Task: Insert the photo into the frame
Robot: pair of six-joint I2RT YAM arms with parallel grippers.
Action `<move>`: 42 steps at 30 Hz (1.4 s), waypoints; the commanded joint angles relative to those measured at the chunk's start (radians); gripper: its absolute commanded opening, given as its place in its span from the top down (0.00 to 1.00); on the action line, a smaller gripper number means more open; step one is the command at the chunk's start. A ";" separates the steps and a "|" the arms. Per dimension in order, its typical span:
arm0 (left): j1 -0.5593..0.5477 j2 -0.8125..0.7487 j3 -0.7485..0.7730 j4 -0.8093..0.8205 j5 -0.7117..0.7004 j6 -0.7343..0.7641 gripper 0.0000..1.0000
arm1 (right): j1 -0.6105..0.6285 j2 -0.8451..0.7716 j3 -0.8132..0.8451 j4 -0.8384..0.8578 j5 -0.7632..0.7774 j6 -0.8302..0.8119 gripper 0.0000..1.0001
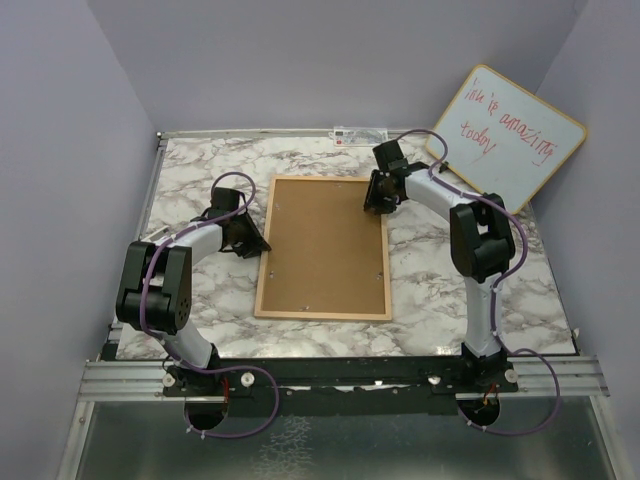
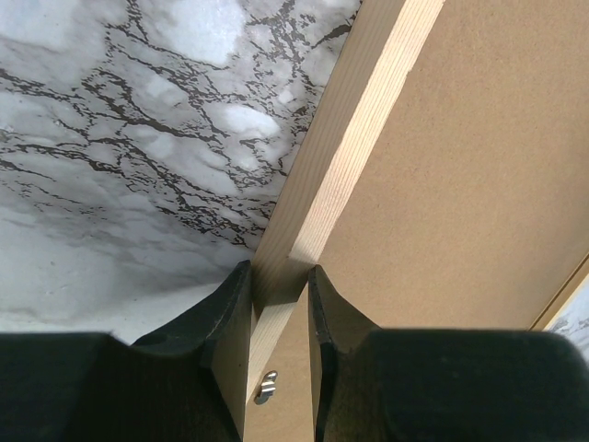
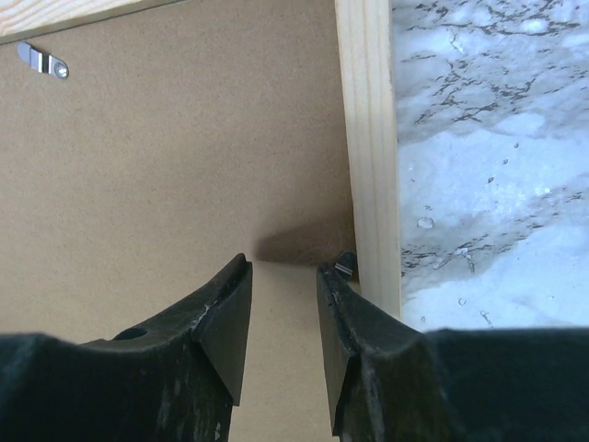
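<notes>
Frame [image 1: 323,315]: pale bare wood. Board [image 1: 325,245]: matt brown, fine-fibred. Clip [image 3: 41,60]: shiny metal. Table [image 1: 200,170]: smooth, marble-patterned, faintly glossy.

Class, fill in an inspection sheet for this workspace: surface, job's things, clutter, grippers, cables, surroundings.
Surface: marble-patterned table.
Job's things: frame face down, brown backing board in it; photo nothing seen.
Clutter: whiteboard with red writing, leaning far right.
Grippers: left gripper, jaws closed on the frame's left rail; right gripper, jaws open over the backing board.
Cables: purple cables looped along both arms.
Surroundings: plain lilac walls.
</notes>
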 commanded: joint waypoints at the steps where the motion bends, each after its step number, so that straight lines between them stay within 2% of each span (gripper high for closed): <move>1: -0.003 0.018 -0.036 -0.008 -0.043 -0.060 1.00 | -0.008 0.052 0.023 -0.052 0.105 0.006 0.59; 12: -0.003 0.024 -0.031 -0.010 -0.044 -0.069 1.00 | -0.009 0.042 -0.005 -0.092 0.135 0.005 0.59; 17: -0.003 0.009 -0.037 -0.004 -0.043 -0.131 1.00 | -0.009 0.029 -0.006 -0.146 0.208 0.037 0.64; 23: -0.003 -0.002 -0.043 0.005 -0.055 -0.210 1.00 | -0.009 0.025 -0.003 -0.167 0.220 0.079 0.66; 35: -0.002 0.000 -0.050 -0.016 -0.048 -0.240 1.00 | -0.057 -0.079 -0.112 -0.044 0.175 0.237 0.69; 42: -0.002 0.008 -0.055 0.007 -0.022 -0.227 1.00 | -0.062 -0.002 -0.048 0.016 0.096 0.235 0.63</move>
